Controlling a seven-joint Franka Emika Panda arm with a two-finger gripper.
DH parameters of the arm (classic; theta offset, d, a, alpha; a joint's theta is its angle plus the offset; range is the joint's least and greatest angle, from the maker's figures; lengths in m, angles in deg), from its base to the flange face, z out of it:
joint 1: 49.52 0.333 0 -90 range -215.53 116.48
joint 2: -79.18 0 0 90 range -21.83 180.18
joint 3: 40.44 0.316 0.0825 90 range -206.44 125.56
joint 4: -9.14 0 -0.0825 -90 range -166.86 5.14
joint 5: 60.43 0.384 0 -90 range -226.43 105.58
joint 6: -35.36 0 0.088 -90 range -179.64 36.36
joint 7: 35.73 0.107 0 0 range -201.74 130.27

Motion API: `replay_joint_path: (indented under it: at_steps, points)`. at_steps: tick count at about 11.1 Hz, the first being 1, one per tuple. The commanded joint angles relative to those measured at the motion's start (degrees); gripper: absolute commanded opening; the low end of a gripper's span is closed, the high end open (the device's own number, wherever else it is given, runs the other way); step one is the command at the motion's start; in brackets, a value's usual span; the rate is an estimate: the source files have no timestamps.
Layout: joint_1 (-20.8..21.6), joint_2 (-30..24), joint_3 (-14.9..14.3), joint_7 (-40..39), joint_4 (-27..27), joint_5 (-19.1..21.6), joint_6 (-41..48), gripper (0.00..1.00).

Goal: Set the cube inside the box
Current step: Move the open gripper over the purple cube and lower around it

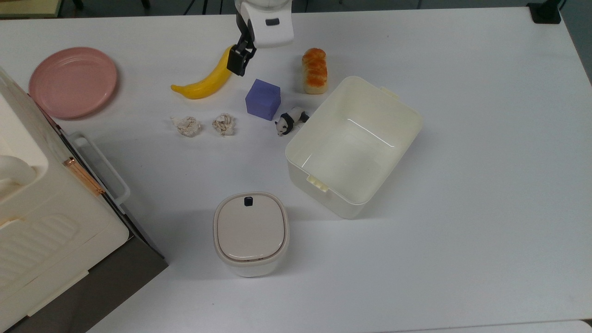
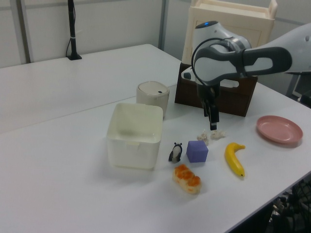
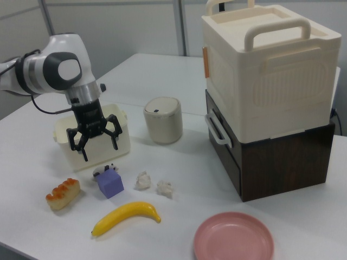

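We hover our gripper (image 3: 98,145), fingers spread apart, above the cube (image 3: 110,184). It sits on the bench (image 1: 462,231) (panda toy (image 1: 290,121) between it and the box (image 1: 393,111)).

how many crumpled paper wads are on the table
2. Both lie side by side on the table in the top view: one wad below the banana, the other wad just left of the cube. None seems hidden.
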Motion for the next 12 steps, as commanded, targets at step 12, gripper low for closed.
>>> replay_joint_path:
  at_steps: [12]
  points:
    - [4.3,11.6,-0.6,2.3,-0.9,-8.0,-5.6,1.00]
